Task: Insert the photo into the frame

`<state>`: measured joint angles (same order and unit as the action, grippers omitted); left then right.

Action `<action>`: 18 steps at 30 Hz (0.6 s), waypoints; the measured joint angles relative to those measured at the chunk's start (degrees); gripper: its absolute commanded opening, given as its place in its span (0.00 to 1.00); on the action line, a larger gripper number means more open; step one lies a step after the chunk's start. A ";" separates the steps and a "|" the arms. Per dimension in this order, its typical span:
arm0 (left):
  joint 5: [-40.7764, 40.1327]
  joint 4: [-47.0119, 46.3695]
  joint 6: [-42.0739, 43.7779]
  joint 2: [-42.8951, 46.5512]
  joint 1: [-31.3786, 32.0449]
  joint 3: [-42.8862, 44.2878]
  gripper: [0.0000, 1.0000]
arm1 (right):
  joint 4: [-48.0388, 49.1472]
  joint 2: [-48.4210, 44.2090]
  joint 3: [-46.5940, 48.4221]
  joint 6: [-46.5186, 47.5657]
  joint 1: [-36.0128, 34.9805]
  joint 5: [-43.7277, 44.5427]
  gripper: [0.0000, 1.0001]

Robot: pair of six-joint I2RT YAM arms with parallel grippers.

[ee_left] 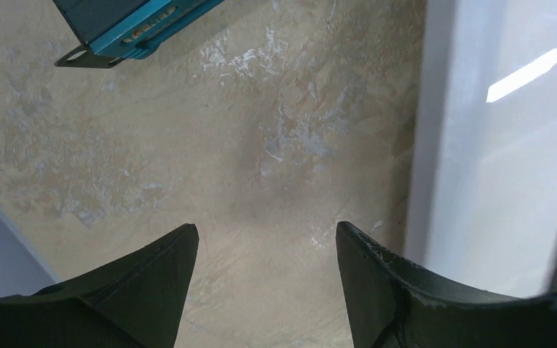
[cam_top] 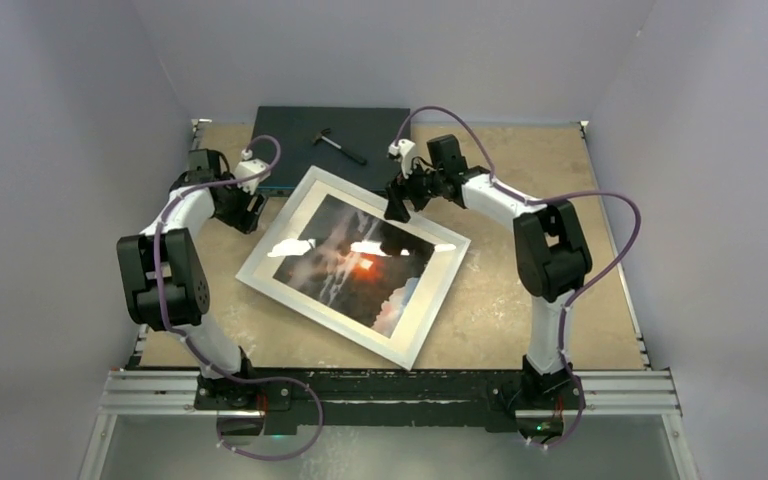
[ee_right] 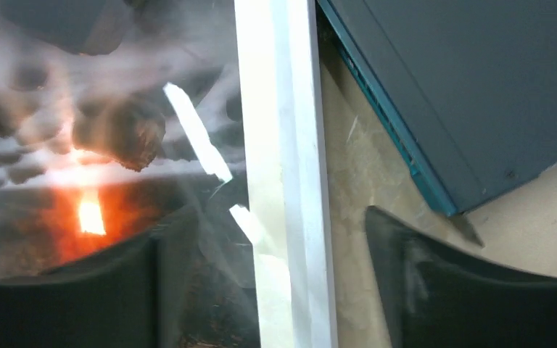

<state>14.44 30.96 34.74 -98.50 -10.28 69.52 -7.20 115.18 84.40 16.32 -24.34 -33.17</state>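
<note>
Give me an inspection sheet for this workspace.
Surface: beige mottled table.
Job's things: photo lies inside the frame, which sits skewed at centre.
Clutter: dark switch box at far edge, small hammer-like tool on it.
Grippers: left gripper, jaws open over bare table beside frame; right gripper, jaws open astride frame's far border.
Cables: purple cables loop along both arms.
Surroundings: plain walls.
</note>
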 measured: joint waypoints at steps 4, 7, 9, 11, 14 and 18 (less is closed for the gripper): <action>-0.15 -2.62 -0.04 -0.96 0.00 -1.05 0.68 | 2.10 -1.70 -1.05 -5.60 -0.52 1.01 0.99; -0.15 -4.81 -0.09 -1.40 0.00 -1.64 0.68 | 1.60 -4.74 -2.58 -11.32 -0.68 3.76 0.99; -0.17 -5.64 -0.09 -1.64 0.00 -2.10 0.68 | 1.33 -7.78 -4.22 -16.17 -0.48 6.69 0.99; -0.15 -6.54 -0.11 -1.92 0.00 -2.49 0.68 | 1.22 -12.37 -7.74 -21.33 0.00 9.86 0.99; -0.15 -7.23 -0.09 -2.19 -0.04 -2.80 0.68 | 1.20 -22.51 -16.28 -29.66 1.03 13.77 0.99; -0.31 -8.85 -0.07 -3.17 -0.20 -2.82 0.68 | -1.70 -35.91 -27.61 -41.44 2.03 20.15 0.99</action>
<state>14.13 22.11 34.68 -101.67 -10.48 66.70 -8.91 79.26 56.80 -25.12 -22.31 -13.02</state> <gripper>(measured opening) 0.683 0.987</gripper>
